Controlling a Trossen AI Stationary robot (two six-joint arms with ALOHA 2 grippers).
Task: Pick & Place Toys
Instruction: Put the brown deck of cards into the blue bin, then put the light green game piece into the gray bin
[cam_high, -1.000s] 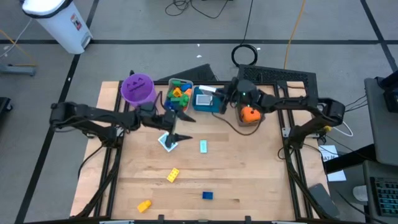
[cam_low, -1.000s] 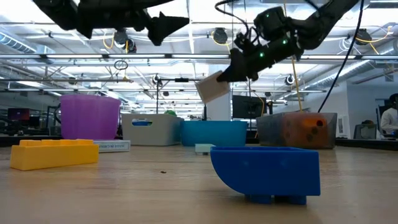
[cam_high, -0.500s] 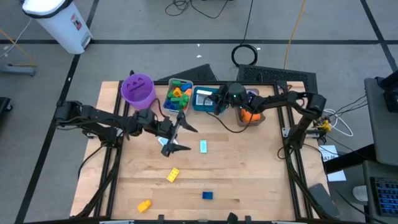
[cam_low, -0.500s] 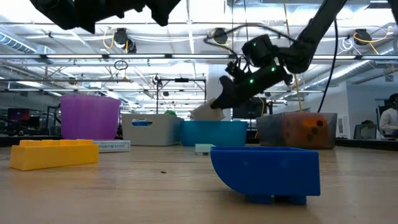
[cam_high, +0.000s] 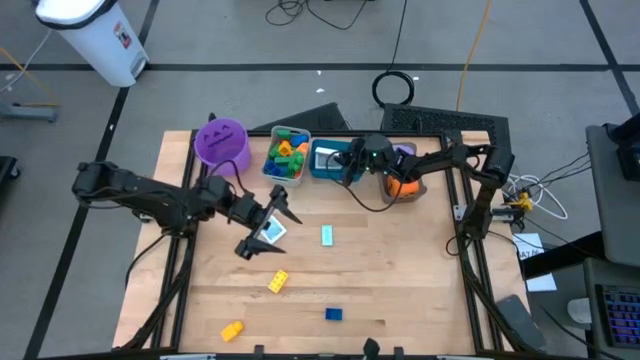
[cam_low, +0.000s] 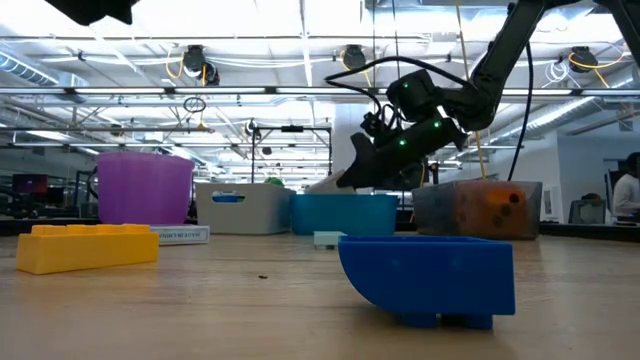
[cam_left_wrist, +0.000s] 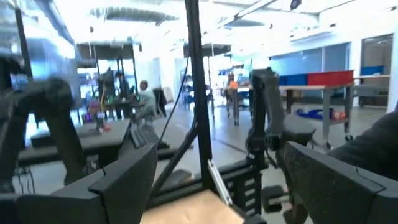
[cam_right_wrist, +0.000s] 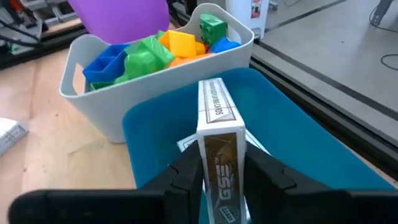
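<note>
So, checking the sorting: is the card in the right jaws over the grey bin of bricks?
No, the card in the right gripper hangs over the teal bin.

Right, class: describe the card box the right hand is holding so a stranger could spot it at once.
Start at the row of bins along the table's far edge and find the teal bin, between the grey bin and the brown one. The card box stands on edge over it, pinched by the right hand, unlike the cards lying flat.
</note>
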